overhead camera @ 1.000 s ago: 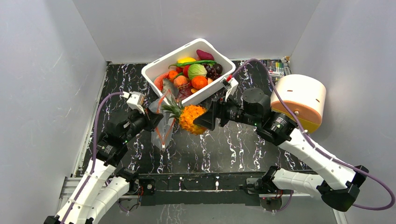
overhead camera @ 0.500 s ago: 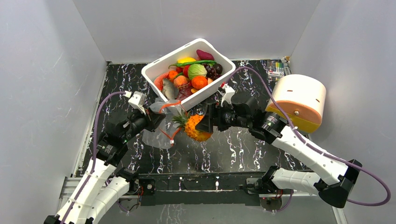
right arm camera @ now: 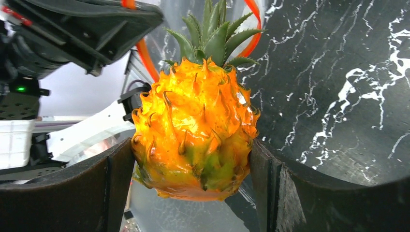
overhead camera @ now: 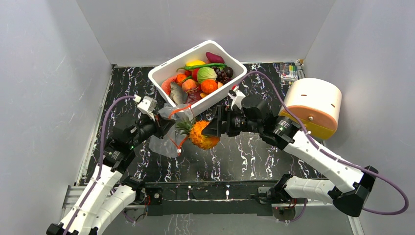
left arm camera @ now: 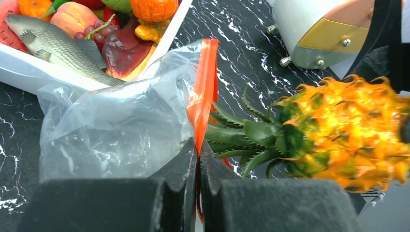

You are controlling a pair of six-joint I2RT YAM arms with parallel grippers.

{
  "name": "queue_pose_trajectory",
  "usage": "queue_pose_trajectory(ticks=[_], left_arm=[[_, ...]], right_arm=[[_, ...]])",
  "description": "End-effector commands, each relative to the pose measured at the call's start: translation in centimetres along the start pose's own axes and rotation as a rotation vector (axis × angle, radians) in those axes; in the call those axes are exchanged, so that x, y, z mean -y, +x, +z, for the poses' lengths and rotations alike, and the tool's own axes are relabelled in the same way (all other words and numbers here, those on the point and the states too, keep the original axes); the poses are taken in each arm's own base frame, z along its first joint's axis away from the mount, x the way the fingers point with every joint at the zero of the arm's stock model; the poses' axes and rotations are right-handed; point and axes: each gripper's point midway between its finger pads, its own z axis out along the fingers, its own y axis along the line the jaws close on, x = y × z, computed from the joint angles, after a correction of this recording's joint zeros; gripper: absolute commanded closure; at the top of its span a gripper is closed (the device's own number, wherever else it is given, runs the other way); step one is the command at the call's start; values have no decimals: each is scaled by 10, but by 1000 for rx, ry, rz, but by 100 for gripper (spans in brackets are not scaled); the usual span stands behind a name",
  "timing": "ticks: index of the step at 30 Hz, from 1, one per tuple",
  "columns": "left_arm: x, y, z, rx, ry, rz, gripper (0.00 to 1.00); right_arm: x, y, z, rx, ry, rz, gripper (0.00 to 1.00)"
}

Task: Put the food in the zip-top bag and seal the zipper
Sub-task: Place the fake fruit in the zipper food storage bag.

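My right gripper (overhead camera: 209,130) is shut on the spiky orange pineapple (overhead camera: 203,134), held above the table with its green crown (right arm camera: 212,34) pointing into the mouth of the clear zip-top bag (overhead camera: 164,143). My left gripper (overhead camera: 162,126) is shut on the bag's red-orange zipper strip (left arm camera: 203,94) and holds the mouth up beside the crown. In the left wrist view the pineapple (left arm camera: 343,133) lies just right of the strip. More food fills the white tub (overhead camera: 230,58): purple grapes (overhead camera: 222,75), an orange round fruit (overhead camera: 209,86), a fish (overhead camera: 176,93).
The white tub stands just behind the bag and pineapple, its near wall (left arm camera: 29,72) close to the bag. A round white and orange appliance (overhead camera: 315,103) sits at the right. Grey walls enclose the black marbled table (overhead camera: 254,152).
My right gripper has lowered the pineapple beside the bag mouth. My left gripper has kept hold of the bag's mouth.
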Motion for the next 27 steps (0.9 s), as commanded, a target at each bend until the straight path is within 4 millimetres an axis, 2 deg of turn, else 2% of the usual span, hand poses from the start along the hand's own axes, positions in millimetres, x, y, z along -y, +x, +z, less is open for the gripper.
queue_pose_trajectory(ticks=[1,7,13,20,27], left_arm=[[4,-2,1,7,29,27,100],[8,-3,0,-3,48,12,100],[19,-6,-4,13,104,19,100],[27,-11,-1,27,149,14,100],[30,-9,3,7,179,17,100]], right_arm=[[-52,-42,-27,151,-164,-5,77],[-48,-47,-18,184,-162,44,77],[-27,-50,-1,220,-82,134,75],[-13,-33,25,146,-65,163,76],[-10,-25,39,92,-70,130,76]])
